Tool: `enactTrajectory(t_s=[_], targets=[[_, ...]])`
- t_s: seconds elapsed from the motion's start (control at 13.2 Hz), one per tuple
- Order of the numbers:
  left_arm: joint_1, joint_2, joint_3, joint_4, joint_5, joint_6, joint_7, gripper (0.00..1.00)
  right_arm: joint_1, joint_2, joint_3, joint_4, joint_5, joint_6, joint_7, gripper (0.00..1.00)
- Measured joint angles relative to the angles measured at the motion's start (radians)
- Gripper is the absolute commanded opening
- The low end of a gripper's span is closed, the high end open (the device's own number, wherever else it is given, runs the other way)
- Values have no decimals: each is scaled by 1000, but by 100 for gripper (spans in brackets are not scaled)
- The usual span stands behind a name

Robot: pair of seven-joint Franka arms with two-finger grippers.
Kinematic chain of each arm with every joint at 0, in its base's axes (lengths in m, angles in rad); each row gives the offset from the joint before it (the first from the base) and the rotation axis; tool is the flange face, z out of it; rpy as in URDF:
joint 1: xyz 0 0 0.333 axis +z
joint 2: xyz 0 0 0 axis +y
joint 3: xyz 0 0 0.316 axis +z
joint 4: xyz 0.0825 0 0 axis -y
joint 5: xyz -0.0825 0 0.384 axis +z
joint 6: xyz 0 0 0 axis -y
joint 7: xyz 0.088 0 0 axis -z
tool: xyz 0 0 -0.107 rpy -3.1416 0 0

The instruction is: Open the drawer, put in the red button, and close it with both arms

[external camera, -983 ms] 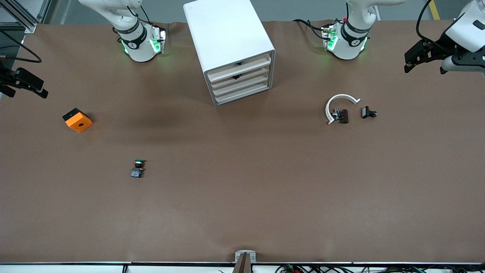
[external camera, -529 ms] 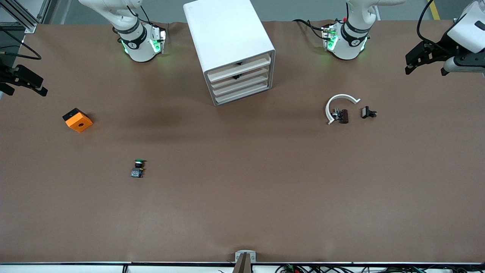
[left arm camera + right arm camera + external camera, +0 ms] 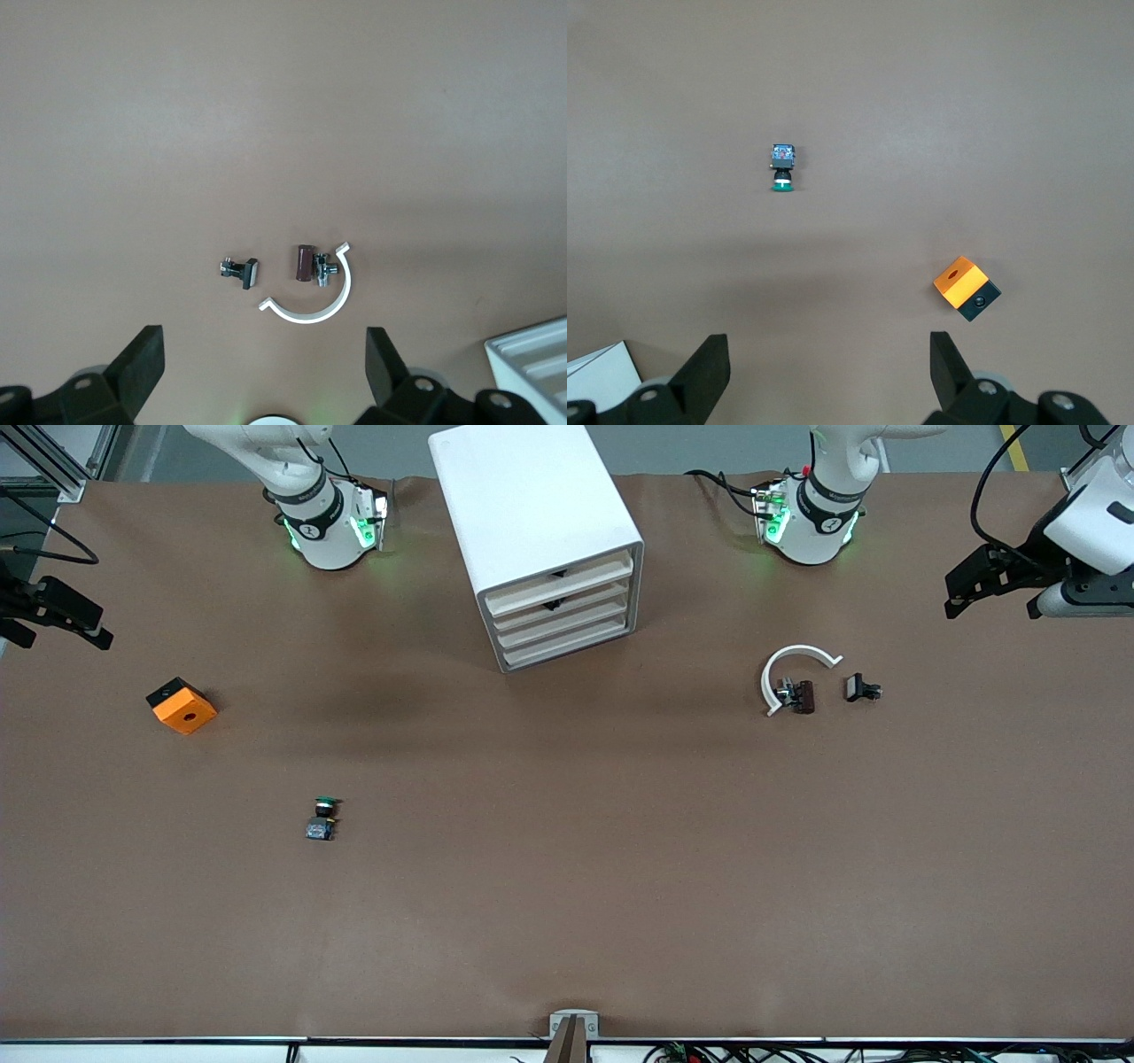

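Nearest the front edge only a green-capped button lies, the dark red button in sight by the white curved handle, while against the robots' edge the drawer sits closed, lengthwise between the arms, well apart from the left gripper and right gripper, both spread wide over their end edges.

The counter wore a matt brown covering, faintly creased. On it, the cabinet looked like smooth white plastic with a soft sheen. The orange block near the right arm's end appeared matt plastic, one face black. Both arm bases shone glossy white.
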Motion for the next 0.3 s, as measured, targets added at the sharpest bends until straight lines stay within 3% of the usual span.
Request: enactTrajectory(t_s=[0.3], targets=[[3,3,5,6,0,0,-39,100,0,0,0,0,0,0,0,100]])
